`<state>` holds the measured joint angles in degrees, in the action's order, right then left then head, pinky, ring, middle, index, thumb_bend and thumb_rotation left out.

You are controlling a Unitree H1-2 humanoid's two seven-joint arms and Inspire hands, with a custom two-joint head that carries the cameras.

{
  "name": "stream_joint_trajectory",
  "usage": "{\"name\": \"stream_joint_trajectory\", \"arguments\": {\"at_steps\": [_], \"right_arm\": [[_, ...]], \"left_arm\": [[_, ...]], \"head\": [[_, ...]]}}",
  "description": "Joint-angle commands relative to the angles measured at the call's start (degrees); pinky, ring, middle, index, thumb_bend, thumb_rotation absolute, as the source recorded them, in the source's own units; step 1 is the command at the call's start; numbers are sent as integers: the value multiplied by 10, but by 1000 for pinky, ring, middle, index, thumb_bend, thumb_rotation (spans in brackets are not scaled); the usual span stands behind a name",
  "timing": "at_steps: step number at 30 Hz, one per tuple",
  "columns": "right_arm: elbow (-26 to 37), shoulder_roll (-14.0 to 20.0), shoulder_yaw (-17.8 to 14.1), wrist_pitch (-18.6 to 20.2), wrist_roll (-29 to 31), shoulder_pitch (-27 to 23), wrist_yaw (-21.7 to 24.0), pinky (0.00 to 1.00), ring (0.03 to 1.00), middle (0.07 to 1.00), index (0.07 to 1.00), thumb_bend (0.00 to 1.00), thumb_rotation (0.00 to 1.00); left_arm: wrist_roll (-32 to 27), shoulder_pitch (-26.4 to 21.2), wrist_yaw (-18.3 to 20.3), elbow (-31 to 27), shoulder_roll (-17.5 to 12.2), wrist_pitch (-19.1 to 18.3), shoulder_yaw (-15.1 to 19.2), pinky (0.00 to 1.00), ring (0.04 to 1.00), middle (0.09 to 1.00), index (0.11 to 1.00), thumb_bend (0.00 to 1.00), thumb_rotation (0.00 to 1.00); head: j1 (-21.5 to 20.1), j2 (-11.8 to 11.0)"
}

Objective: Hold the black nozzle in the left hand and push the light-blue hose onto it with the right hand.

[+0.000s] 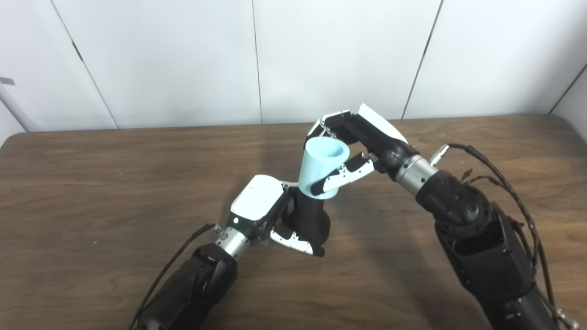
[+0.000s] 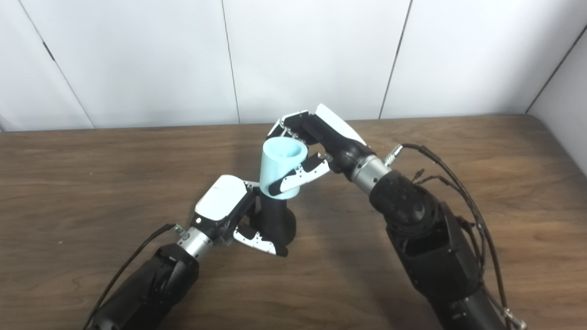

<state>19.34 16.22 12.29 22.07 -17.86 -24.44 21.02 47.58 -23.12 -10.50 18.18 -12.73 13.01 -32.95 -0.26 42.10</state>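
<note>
Above a wooden table [image 1: 114, 183], the left hand [image 1: 270, 215] grips the black nozzle [image 1: 312, 220] upright — the right hand's [image 1: 362, 142] fingers wrapped around the light-blue hose [image 1: 321, 167], seated on the nozzle's top.

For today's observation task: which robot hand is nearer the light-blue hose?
Right. The right robot hand is wrapped around the light-blue hose; the left robot hand sits just below it, gripping the black nozzle.

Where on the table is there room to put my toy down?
Bare wood lies left of the left hand and right of the right hand. The middle is crowded: both hands meet there around the black nozzle and light-blue hose.
</note>
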Motion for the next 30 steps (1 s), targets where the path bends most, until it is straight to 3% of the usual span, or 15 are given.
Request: {"name": "stream_joint_trajectory", "arguments": {"at_steps": [1,10,30], "right_arm": [[-9,-9,7,-6,-4,-3,-7,173,249,389,501,521,0],[1,-18,15,-2,8,5,-6,197,271,396,504,521,0],[24,10,47,1,8,0,14,188,260,395,504,521,0]], "left_arm": [[23,49,47,24,-2,-14,-33,228,353,406,515,520,0],[18,47,49,24,-2,-17,-35,222,345,400,512,519,0],[16,44,47,27,0,-18,-35,202,328,417,503,521,0]], "head": [[0,0],[1,3],[4,9]]}}
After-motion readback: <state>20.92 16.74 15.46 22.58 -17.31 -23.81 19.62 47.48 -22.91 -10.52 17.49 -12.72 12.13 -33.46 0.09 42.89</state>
